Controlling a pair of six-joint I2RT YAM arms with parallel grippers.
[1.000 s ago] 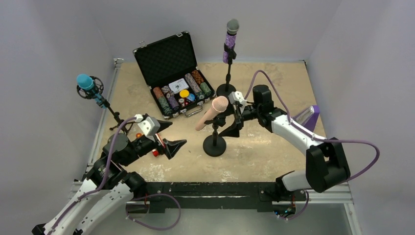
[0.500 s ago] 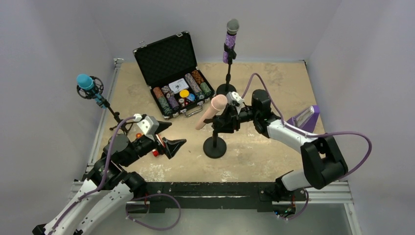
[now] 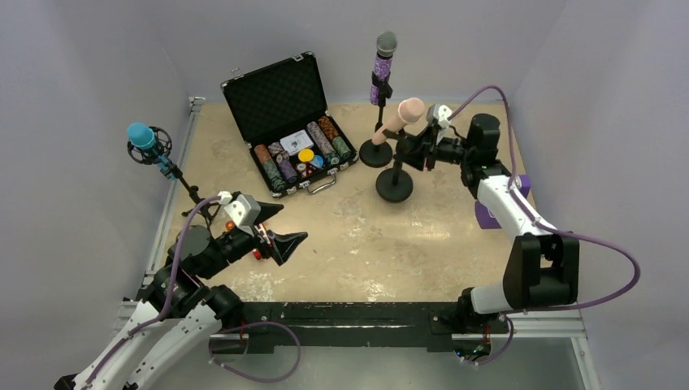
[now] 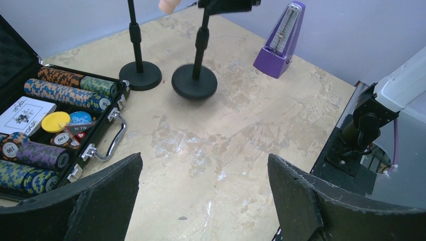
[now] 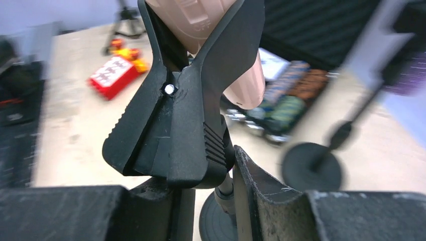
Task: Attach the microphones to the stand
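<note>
Right hand [image 3: 421, 150] was closed on stand [image 3: 395, 185] at clip [image 5: 186, 120]. Peach-pink microphone [image 3: 400, 114] sat in clip, toward bench far edge, right of centre. Left hand [image 3: 294, 222] was wide open, empty. Judged best: keep post vertical, set base flat, clear of purple microphone [image 3: 383, 61], then release.

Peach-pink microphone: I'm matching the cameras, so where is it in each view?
Top external: peach-pink microphone, upper right of centre, clipped on its stand.
Left wrist: only one end, at the top edge.
Right wrist: top centre, in the clip.
Shared landmark: the poker chip case.
</note>
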